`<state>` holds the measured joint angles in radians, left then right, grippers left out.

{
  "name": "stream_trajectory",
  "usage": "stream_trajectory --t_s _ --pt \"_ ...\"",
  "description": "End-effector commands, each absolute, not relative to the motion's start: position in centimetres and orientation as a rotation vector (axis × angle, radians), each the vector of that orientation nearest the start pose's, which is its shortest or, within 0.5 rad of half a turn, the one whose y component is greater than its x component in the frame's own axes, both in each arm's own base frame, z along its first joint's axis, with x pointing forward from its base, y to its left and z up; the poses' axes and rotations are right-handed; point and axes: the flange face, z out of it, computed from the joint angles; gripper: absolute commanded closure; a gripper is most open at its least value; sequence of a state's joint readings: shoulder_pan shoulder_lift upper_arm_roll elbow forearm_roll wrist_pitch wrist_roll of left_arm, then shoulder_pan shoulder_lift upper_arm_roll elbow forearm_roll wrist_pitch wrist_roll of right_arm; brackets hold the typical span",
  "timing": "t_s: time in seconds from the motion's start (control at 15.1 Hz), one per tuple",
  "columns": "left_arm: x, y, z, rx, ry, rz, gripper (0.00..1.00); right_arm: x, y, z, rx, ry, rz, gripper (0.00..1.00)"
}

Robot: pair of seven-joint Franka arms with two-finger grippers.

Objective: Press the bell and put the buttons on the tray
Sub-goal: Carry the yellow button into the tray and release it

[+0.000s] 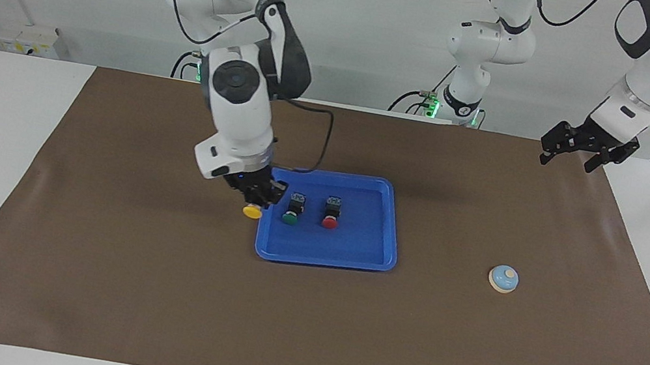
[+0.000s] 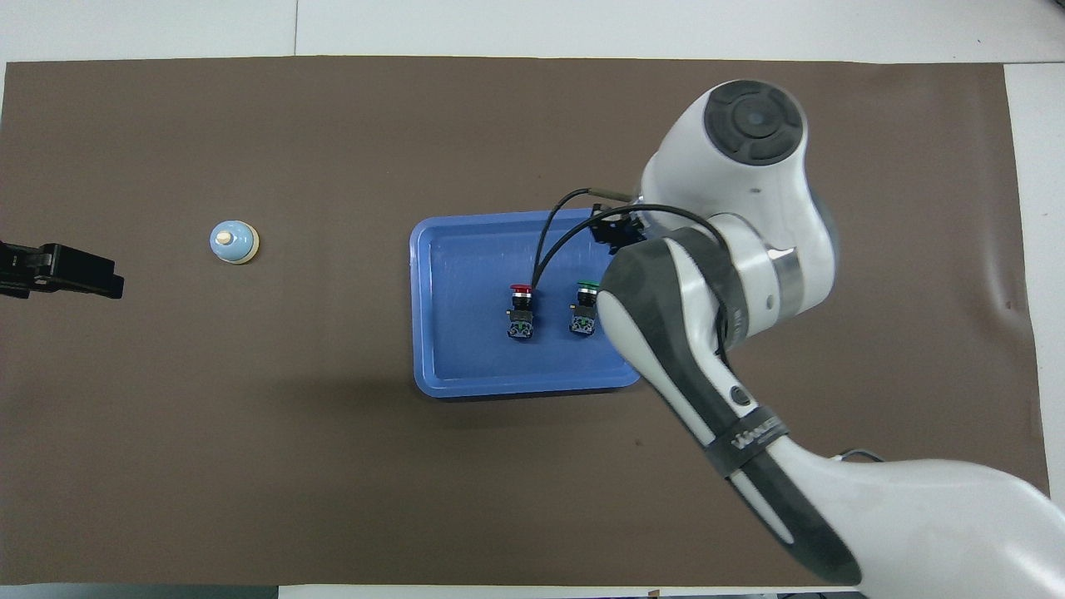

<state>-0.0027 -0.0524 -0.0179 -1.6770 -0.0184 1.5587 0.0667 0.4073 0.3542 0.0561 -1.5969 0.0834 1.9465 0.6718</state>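
Note:
My right gripper (image 1: 257,196) is shut on the yellow button (image 1: 252,212) and holds it at the rim of the blue tray (image 1: 352,254) on the side toward the right arm's end. The overhead view hides that button under the arm. The green button (image 1: 292,209) and the red button (image 1: 331,212) lie side by side in the tray, also seen from overhead as green (image 2: 586,306) and red (image 2: 521,309) in the tray (image 2: 466,366). The light-blue bell (image 1: 504,278) (image 2: 234,241) stands on the mat toward the left arm's end. My left gripper (image 1: 570,159) (image 2: 62,270) waits open, raised over the mat's edge.
A brown mat (image 1: 86,268) covers most of the white table. The right arm's black cable (image 1: 322,142) hangs over the tray's corner nearer the robots. A small box (image 1: 32,39) sits at the table's edge by the wall.

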Motion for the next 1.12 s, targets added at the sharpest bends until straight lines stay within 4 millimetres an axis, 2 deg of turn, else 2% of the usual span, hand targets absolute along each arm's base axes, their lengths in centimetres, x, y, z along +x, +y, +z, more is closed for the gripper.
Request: stream_trajectory --t_s 0.0,0.2,0.4,0.46,0.59,0.92,1.06 --pt "53.2 -1.1 60.9 -3.145 0.147 0.099 0.00 57.0 35.8 42.1 -3.011 0.290 0.078 1.00" --pt "53.2 -1.1 60.8 -3.145 0.147 0.101 0.00 54.5 41.7 39.2 -3.003 0.288 0.045 1.00" --pt "53.2 -1.1 60.8 -3.145 0.147 0.101 0.00 53.3 45.6 36.9 -2.993 0.297 0.018 1.00" --pt "53.2 -1.1 60.8 -3.145 0.147 0.101 0.00 53.2 46.3 36.5 -2.984 0.293 -0.018 1.00" --pt "53.2 -1.1 60.8 -3.145 0.147 0.101 0.00 53.2 46.3 36.0 -2.974 0.285 -0.055 1.00" --pt "53.2 -1.1 60.9 -3.145 0.147 0.099 0.00 51.9 46.7 33.2 -2.969 0.262 -0.086 1.00" --pt "53.2 -1.1 60.8 -3.145 0.147 0.101 0.00 51.3 46.9 32.0 -2.961 0.258 -0.099 0.79"
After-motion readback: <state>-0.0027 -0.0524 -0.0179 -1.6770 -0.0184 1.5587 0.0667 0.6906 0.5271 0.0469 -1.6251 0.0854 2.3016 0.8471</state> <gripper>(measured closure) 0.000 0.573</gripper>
